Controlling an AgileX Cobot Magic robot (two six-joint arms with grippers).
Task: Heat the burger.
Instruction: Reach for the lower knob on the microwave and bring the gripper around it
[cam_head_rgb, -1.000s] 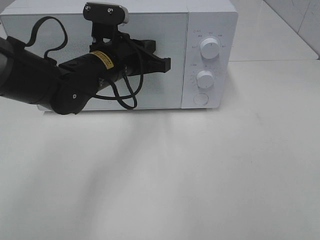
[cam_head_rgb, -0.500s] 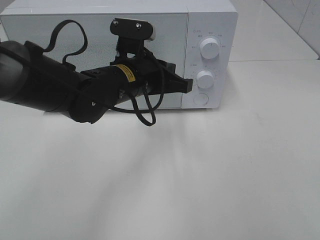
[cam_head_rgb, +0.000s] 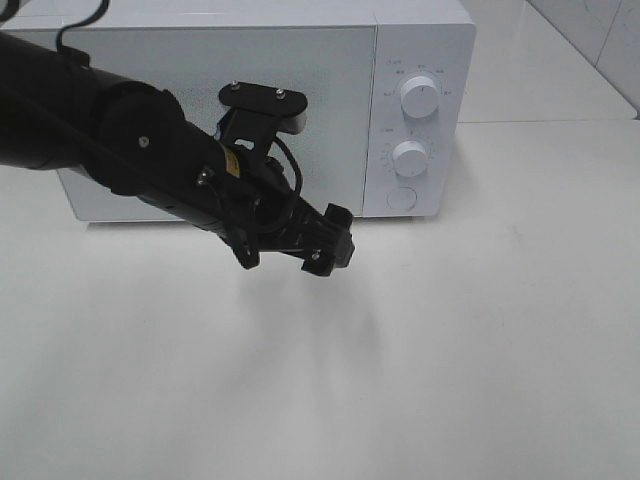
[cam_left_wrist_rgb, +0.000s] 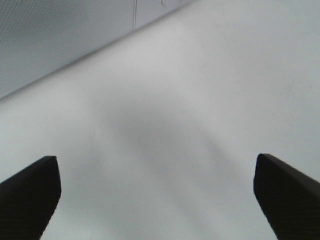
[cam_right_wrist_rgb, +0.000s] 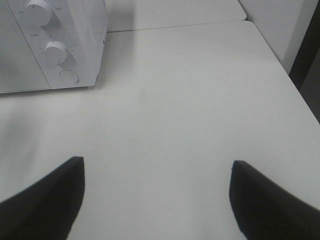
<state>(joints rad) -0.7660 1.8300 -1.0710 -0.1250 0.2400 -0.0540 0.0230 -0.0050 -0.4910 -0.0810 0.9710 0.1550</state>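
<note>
The burger is out of view in every frame. A white microwave (cam_head_rgb: 330, 60) stands at the back of the table with its door shut. My left gripper (cam_head_rgb: 328, 243) hangs low in front of the door, pointing down at the tabletop. In the left wrist view the left gripper (cam_left_wrist_rgb: 155, 159) is open, its dark fingertips (cam_left_wrist_rgb: 35, 185) wide apart over bare table, holding nothing. The right gripper (cam_right_wrist_rgb: 156, 162) is open too and empty, hovering over the table to the right of the microwave (cam_right_wrist_rgb: 75, 35); the exterior view does not show it.
On the microwave's control panel are an upper knob (cam_head_rgb: 420, 97), a lower knob (cam_head_rgb: 410, 158) and a round button (cam_head_rgb: 401, 198). The white table (cam_head_rgb: 480, 330) stretches in front and to the right. Its right edge (cam_right_wrist_rgb: 295, 85) shows in the right wrist view.
The left arm swung from the door's front toward the control panel, then down and back in front of the door. Its gripper stayed open.
</note>
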